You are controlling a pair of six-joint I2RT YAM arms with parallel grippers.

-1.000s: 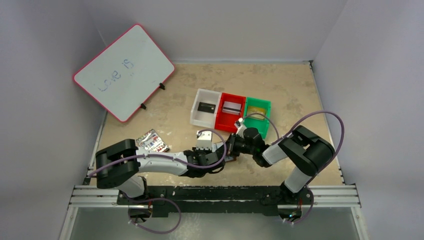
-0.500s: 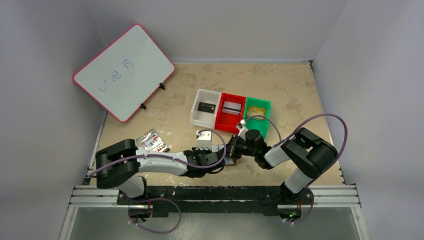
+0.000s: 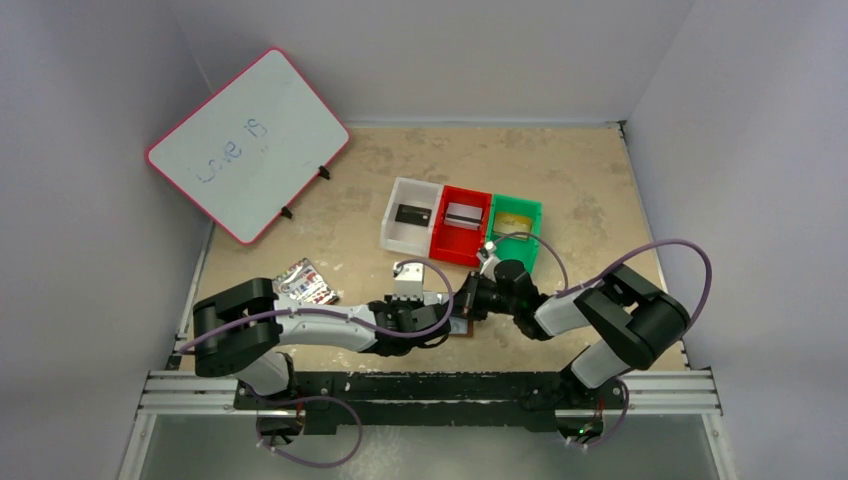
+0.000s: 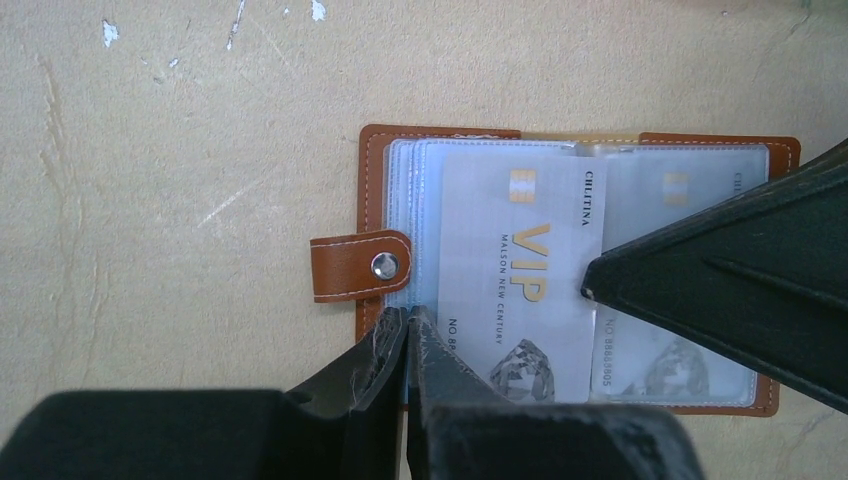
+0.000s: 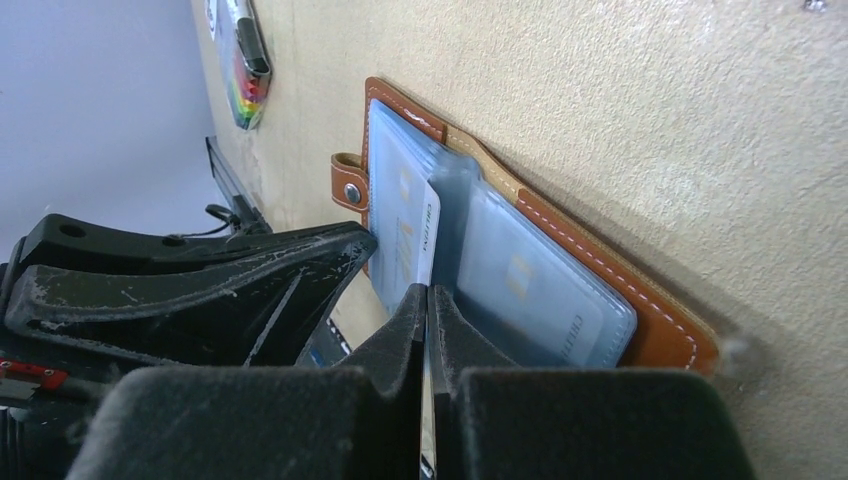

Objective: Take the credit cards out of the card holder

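The holder (image 4: 371, 180) is laid open and flat on the tabletop (image 4: 180, 200), near the front edge and between the two arms, with its clear sleeves (image 5: 530, 290) turned upward. Its snap tab (image 4: 348, 267) is folded back over the left edge in the left wrist view.

A pale VIP card (image 4: 515, 260) is seen partly drawn out of a sleeve, so that it lies across the fold and overlaps the right-hand page. A second card of the same print is seen inside the sleeve on that page.

The left tool (image 4: 407, 315) is clenched, its fingertips pressed together on the near left edge of the sleeves, just beside the tab. The right tool (image 5: 428, 292) is likewise clenched, and the edge of the VIP card is caught between its tips. The card is tilted up off the sleeves at that end. The two tools are brought in from opposite sides and are set close together over the holder.

Farther back on the tabletop three bins are lined up side by side, touching. A black card (image 3: 412, 214) is held in the white bin (image 3: 395, 235), a grey card (image 3: 461, 213) in the red bin (image 3: 452, 250), and a gold card (image 3: 513, 221) in the green bin (image 3: 532, 225).

A striped pack (image 3: 307, 283) is laid near the left arm, well apart from the holder. A whiteboard (image 3: 248, 143) is propped at the far left corner.
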